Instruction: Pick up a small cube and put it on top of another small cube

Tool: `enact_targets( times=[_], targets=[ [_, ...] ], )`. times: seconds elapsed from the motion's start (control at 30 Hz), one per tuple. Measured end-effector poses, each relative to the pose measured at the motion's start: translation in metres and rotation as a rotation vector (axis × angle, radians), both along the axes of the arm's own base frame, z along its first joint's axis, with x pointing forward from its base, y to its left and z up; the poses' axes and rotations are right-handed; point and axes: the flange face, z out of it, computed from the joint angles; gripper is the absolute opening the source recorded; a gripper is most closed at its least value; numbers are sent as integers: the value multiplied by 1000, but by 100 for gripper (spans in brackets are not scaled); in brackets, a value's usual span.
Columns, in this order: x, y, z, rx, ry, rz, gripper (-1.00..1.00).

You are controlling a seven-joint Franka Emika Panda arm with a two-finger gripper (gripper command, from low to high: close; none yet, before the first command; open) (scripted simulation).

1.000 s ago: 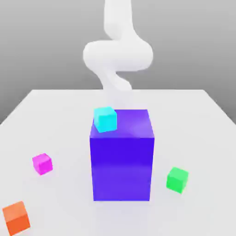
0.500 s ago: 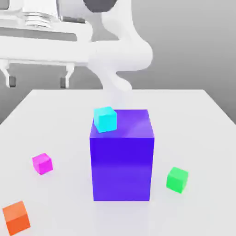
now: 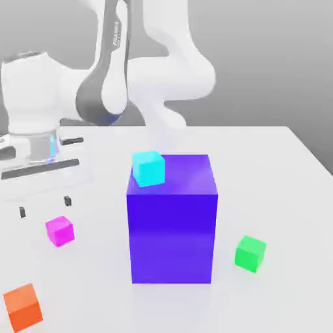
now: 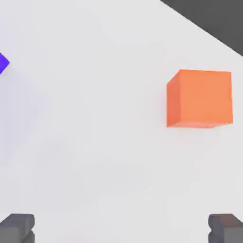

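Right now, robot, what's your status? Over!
Gripper open, empty. Magenta cube on the table, not picked up. Green cube right of big block.

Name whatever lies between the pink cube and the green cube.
In the exterior view, the big blue block, with the cyan cube on top, stands between the pink cube and green cube.

So I count four small cubes sitting around in the exterior view, one of each color: one magenta cube [image 3: 60, 231], one green cube [image 3: 250, 253], one orange cube [image 3: 23, 307] and one cyan cube [image 3: 148, 168]. Then there's just one big block, the blue-purple one [image 3: 172, 237]. That makes five blocky things altogether, four little and one large. Oh, and one white bench [image 3: 293, 195], plus one robot arm [image 3: 170, 78].
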Motion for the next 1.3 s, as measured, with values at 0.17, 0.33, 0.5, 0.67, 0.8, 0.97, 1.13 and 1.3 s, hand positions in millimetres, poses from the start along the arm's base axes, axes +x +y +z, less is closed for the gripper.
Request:
enact_targets(
  times=[0.17,0.33,0.5,0.67,0.8,0.97,1.13,1.3],
  targets=[
    [-55,-20,-35,-13,80,40,0],
    [-45,-18,-46,-30,82,87,0],
    [-44,-21,-63,-35,82,89,0],
    [-46,-17,-85,-27,84,88,0],
    [-49,-10,-102,-13,87,84,-100],
    [-49,-10,-102,-11,87,84,-100],
    [-47,-15,-90,-22,85,87,-100],
    [-45,-20,-67,-32,82,89,-100]
  ],
)
